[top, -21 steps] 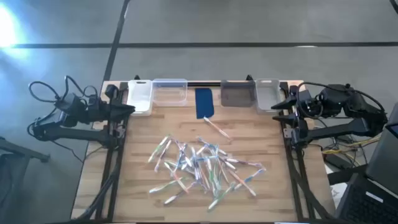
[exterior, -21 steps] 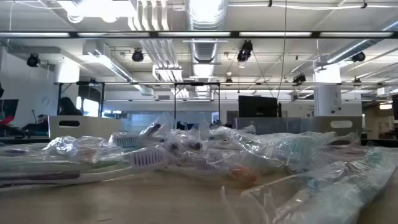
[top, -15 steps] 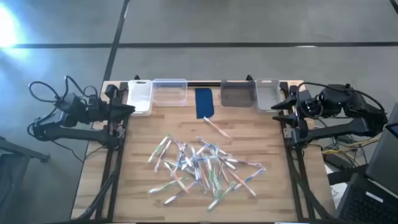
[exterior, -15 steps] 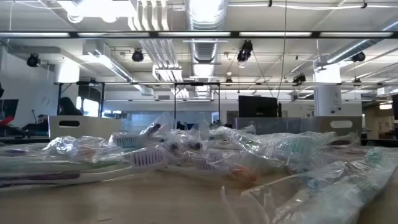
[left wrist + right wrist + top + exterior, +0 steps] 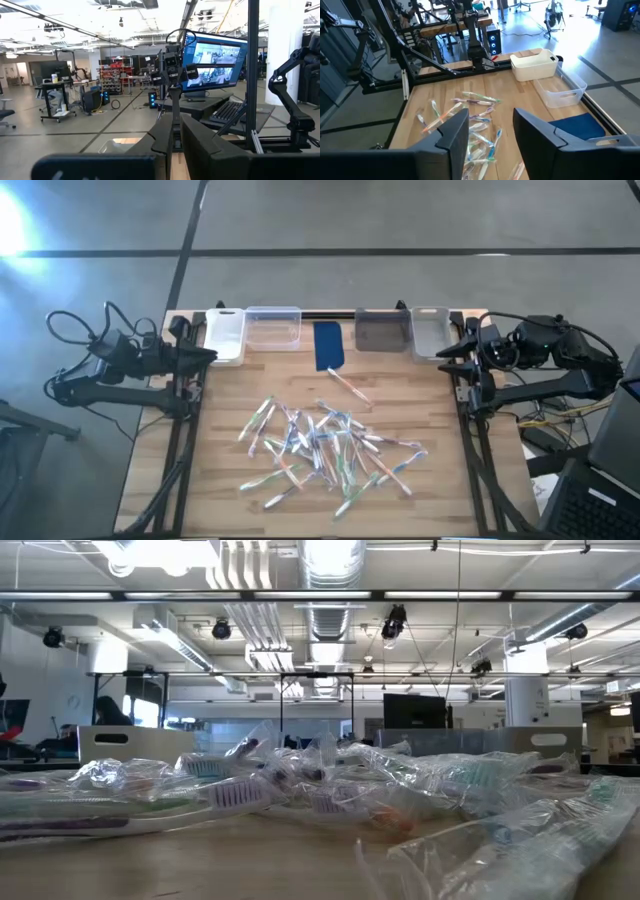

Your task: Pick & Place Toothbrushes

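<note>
My left claw (image 5: 207, 354) sat parked at the counter's left edge, fingers (image 5: 165, 137) pressed together on nothing. My right claw (image 5: 446, 352) waited at the right edge, fingers (image 5: 455, 131) spread with a clear gap and empty too.

The thin white-and-clear plastic toothbrushes (image 5: 325, 450), with blue, green and pink accents and still in crinkly wrappers, lay heaped in the middle of the pale wooden counter (image 5: 220, 420), well apart from both claws and nearer the front than the row of bins. One pink-tinted toothbrush (image 5: 349, 387) lay apart from the heap, just in front of the dark blue rectangular pad (image 5: 329, 345), its long axis running diagonally from the pad toward the right front.

I judged that stray nearer my right claw, which also stood ready spread.
</note>
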Robot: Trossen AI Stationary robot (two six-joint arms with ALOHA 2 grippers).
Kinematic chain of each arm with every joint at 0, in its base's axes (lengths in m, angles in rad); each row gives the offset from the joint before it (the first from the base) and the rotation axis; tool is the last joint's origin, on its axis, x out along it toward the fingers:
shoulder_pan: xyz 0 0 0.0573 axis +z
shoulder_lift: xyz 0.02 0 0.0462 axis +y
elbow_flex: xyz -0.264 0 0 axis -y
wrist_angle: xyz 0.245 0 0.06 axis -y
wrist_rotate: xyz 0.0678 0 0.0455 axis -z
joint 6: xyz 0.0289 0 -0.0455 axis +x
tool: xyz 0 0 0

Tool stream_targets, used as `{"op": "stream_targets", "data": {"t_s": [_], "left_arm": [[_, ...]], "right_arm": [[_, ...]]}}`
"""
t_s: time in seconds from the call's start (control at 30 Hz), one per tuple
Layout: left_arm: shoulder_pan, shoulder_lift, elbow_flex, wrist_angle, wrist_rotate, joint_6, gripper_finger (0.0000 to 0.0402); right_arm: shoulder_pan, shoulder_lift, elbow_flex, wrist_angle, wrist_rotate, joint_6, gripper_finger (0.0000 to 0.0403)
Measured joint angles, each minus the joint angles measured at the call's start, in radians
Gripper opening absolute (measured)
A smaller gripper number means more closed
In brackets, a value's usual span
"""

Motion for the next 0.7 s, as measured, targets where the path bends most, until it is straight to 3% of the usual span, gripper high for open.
{"op": "stream_targets", "data": {"t_s": [0.7], "left_arm": [[0.000, 0.000, 0.000, 0.000, 0.000, 0.000, 0.0042]], "right_arm": [[0.000, 0.000, 0.000, 0.000, 0.000, 0.000, 0.0072]]}}
